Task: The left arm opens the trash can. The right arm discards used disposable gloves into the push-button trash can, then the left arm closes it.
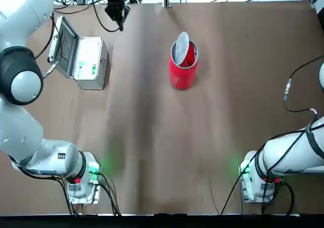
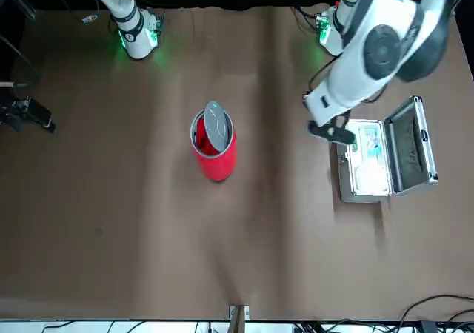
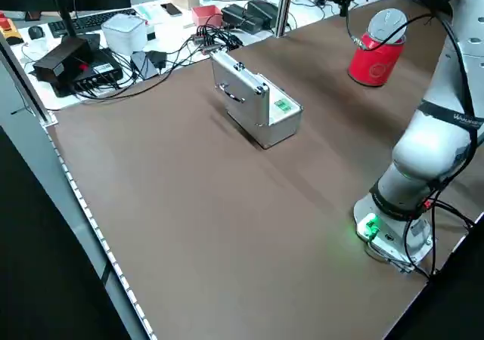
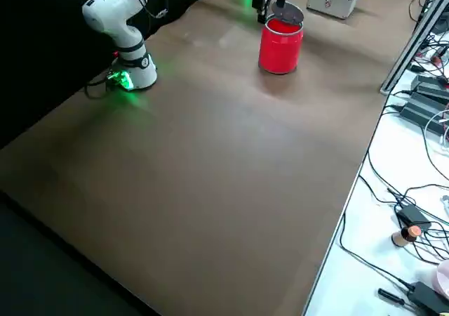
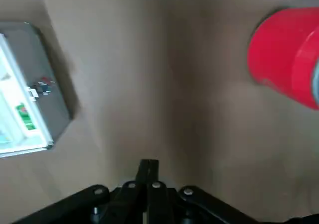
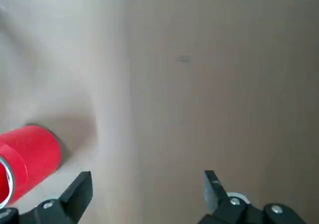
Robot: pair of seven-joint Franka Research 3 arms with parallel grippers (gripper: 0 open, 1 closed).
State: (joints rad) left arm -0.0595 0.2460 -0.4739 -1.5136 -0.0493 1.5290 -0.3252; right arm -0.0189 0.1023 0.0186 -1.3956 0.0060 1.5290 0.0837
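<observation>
Red trash can (image 1: 183,68) upright, lid seemingly tipped open; left tool (image 5: 148,168) together.

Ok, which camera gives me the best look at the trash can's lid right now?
The front view: the lid stands tipped up over the open trash can, with the red inside showing. The top view shows the same from overhead. Both side views catch it small and far off. The wrist views show the can's red side, the right one also its rim and open mouth.

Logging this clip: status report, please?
Left gripper shut, empty, raised between metal case and trash can. Right gripper open, empty. Can lid tipped open. No gloves visible. Nothing in the way.
</observation>
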